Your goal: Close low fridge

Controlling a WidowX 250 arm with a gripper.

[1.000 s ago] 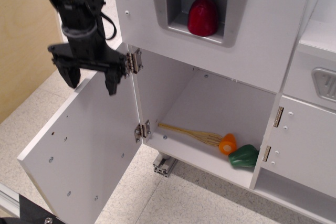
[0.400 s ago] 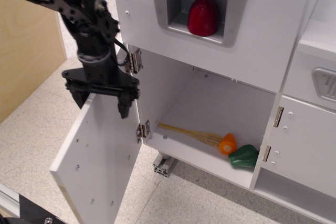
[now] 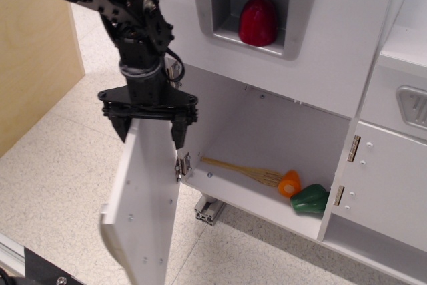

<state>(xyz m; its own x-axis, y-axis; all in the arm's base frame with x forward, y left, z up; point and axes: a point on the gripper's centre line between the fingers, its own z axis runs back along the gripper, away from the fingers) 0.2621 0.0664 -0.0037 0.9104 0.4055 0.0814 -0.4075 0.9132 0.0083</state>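
Observation:
The low fridge (image 3: 267, 131) is a white compartment standing open at the bottom of the toy kitchen. Its flat white door (image 3: 143, 205) swings on two metal hinges at the left and now points nearly straight out, edge-on to me. My black gripper (image 3: 151, 127) is open, its two fingers straddling the door's top edge. Inside the compartment lie a wooden whisk (image 3: 243, 170), an orange piece (image 3: 289, 183) and a green pepper (image 3: 309, 199). The door's handle shows edge-on at its lower left edge.
Above is a white panel with a grey niche holding a red pepper (image 3: 258, 21). A smaller white cabinet door (image 3: 387, 185) with metal hinges is at right. A wooden panel (image 3: 33, 58) stands at left. An aluminium rail (image 3: 208, 210) lies on the speckled floor.
My gripper has moved right and down with the door's top edge. The door has swung from wide open at left to nearly perpendicular to the fridge front.

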